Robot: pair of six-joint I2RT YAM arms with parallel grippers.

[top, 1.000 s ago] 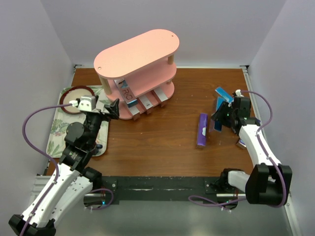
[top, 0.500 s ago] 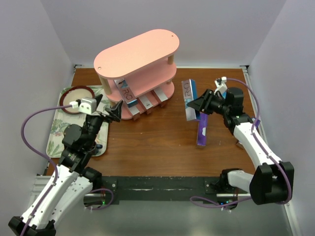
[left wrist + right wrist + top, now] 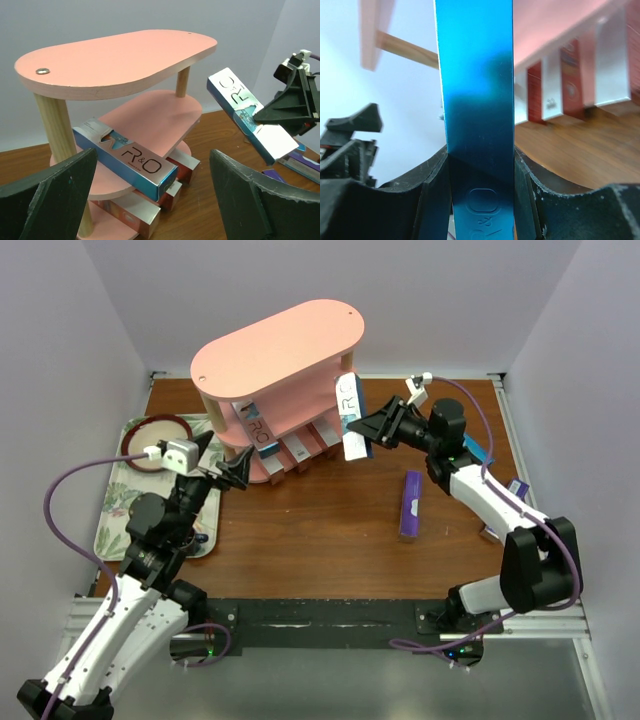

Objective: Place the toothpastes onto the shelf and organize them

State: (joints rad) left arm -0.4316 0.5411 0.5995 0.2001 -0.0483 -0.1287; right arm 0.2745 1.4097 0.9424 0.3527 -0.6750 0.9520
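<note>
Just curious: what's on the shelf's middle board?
One blue box lies on it. The rest of the board looks bare from the left wrist; its back part, behind the box, is hidden.

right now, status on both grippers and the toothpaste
Left gripper open, empty, beside shelf. Right gripper shut on blue toothpaste box, airborne at shelf's right end, not yet on a tier. Nothing seen blocking.
</note>
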